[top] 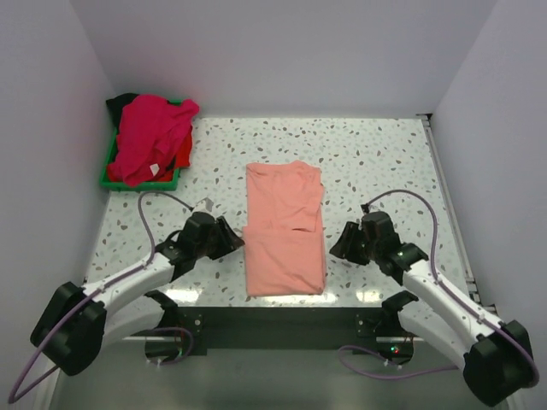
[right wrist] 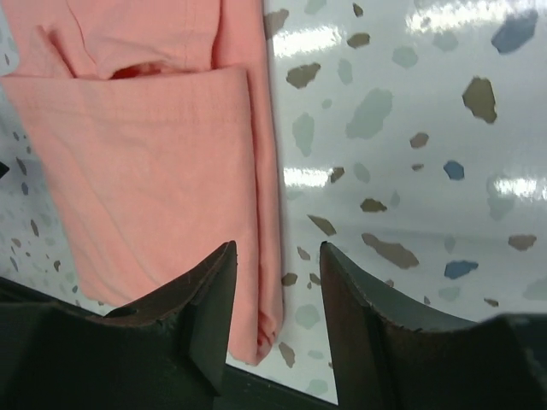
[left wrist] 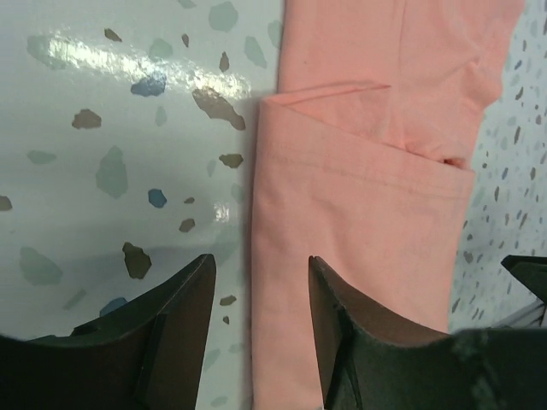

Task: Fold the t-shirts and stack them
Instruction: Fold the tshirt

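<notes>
My left claw (left wrist: 261, 272) and right claw (right wrist: 278, 254) sit nearest, both released, fingers apart with nothing between them. They stand low over the desk (top: 376, 162), one at each long edge of the salmon-pink t-shirt (top: 285, 231), which lies flat in the middle as a narrow strip with its near half doubled over. I judge I flank it like this so each side of that doubled part can be taken evenly for the next fold, while the magenta-pink t-shirt (top: 149, 137) lies heaped over a red t-shirt (top: 182, 155) and a black t-shirt (top: 124, 101) in the green tray (top: 137, 185) at the far left, well apart.
</notes>
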